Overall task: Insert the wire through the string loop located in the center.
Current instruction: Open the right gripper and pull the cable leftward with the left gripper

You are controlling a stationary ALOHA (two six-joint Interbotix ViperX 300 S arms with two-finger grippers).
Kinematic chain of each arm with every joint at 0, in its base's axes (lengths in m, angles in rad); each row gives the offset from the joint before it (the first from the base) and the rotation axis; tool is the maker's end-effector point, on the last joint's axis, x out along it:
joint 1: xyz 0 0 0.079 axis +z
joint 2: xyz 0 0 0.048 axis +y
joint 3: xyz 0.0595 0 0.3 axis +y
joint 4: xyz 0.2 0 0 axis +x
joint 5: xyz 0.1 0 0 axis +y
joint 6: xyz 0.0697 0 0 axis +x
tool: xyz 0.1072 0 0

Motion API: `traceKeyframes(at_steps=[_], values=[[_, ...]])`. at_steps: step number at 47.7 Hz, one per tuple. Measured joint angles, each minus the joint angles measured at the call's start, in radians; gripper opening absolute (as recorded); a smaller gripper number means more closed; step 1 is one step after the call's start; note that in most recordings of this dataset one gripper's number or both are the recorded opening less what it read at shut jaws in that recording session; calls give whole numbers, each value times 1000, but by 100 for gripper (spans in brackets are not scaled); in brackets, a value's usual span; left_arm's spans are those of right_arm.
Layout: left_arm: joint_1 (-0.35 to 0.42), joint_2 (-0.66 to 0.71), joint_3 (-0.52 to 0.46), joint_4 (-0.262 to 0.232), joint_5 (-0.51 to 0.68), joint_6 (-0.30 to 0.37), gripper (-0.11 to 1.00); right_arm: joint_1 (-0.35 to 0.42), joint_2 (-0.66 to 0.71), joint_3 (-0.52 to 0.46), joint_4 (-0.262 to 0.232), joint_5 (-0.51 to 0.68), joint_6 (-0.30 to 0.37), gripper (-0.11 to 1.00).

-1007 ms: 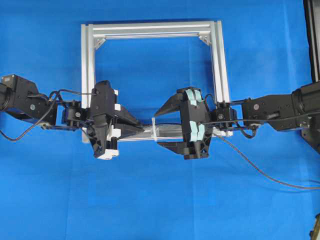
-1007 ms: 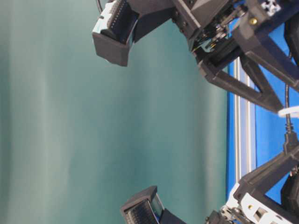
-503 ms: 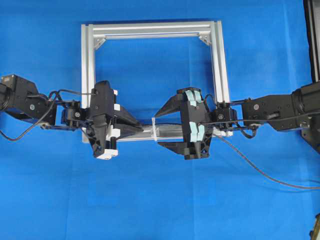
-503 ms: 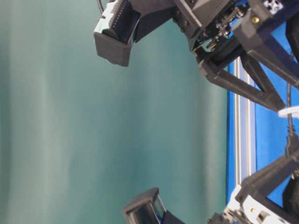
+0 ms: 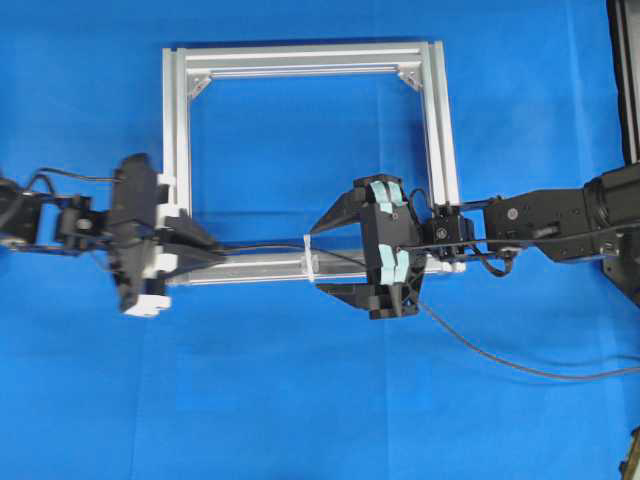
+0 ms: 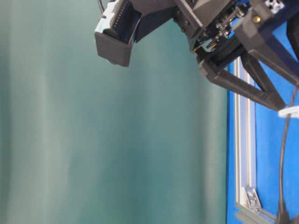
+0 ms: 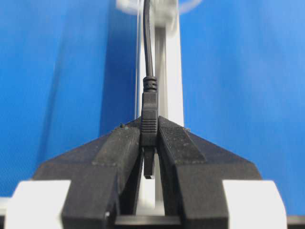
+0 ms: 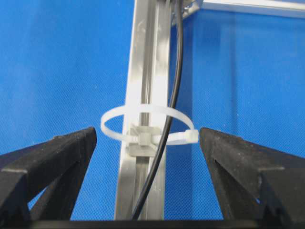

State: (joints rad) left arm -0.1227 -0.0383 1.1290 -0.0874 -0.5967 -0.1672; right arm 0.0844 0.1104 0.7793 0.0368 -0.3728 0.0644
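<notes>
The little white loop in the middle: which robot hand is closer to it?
The right one. The right gripper sits open with its fingers on either side of the string loop. The left gripper is off at the frame's left side, shut on the wire.

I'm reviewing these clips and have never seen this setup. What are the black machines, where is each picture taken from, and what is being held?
Two robot arms face each other over a blue cloth. One picture looks down from above, one comes from table level and appears turned sideways, and one camera rides on each wrist.

On the cloth lies a silver frame with a small white string loop fixed to its near bar. The left gripper is shut on the plug end of the wire. The right wrist view shows the wire running through the loop. The right gripper stands open on either side of the loop, holding nothing.
</notes>
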Motion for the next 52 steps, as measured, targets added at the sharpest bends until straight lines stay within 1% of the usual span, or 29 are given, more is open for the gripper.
traceKeyframes(at_steps=[11,18,50,52], values=[[-6,-104,126,0,-5,-8,5,0,-2,2,0,6,-2,96],[-6,-140,175,0,-5,-8,5,0,-2,0,0,8,-2,96],[-6,-149,189,-2,5,-14,6,0,0,0,0,9,-2,96],[-8,-149,189,-2,5,-15,10,0,0,0,0,9,-2,96]])
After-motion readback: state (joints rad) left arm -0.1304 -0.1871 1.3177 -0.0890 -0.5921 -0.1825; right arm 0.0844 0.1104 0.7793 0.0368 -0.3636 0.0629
